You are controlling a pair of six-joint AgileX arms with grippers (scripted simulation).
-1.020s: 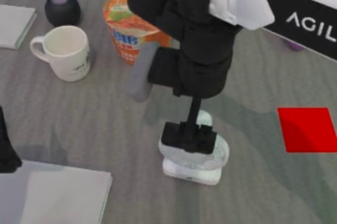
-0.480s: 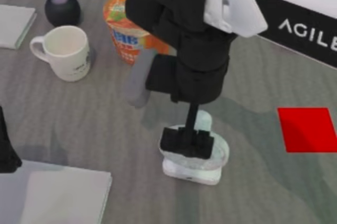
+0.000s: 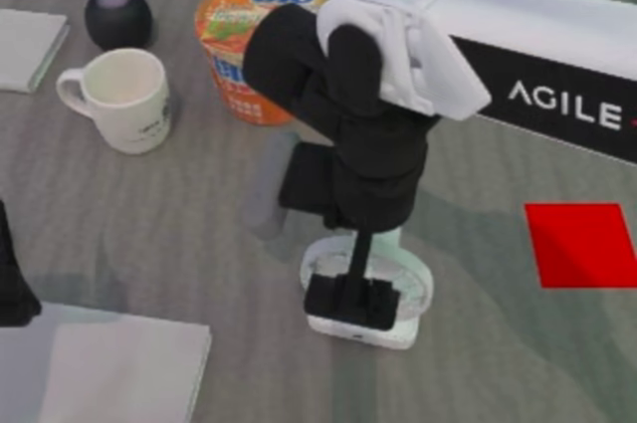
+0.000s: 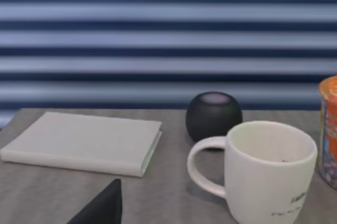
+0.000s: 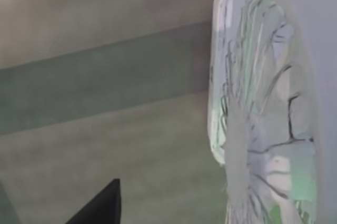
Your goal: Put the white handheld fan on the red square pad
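The white handheld fan [image 3: 412,291] lies flat near the middle of the table, its round grille facing up and its white base toward the front edge. My right gripper [image 3: 350,302] hangs open just over the fan's grille and base, fingers apart. In the right wrist view the fan [image 5: 268,118] fills one side from very close, and one dark fingertip [image 5: 102,208] shows beside it over bare table. The red square pad [image 3: 582,244] lies flat at the right edge, well apart from the fan. My left gripper [image 3: 10,284] is parked at the left edge.
A white mug [image 3: 124,100], a dark round speaker [image 3: 117,15] and an orange cup-noodle tub [image 3: 244,40] stand at the back left. A white book [image 3: 25,45] lies far left; another [image 3: 109,368] lies front left. Open tabletop separates fan and pad.
My right gripper has moved toward the table's front and lower, from the fan's grille to above its base end. The arm no longer covers the tub's top. The fan has not moved.
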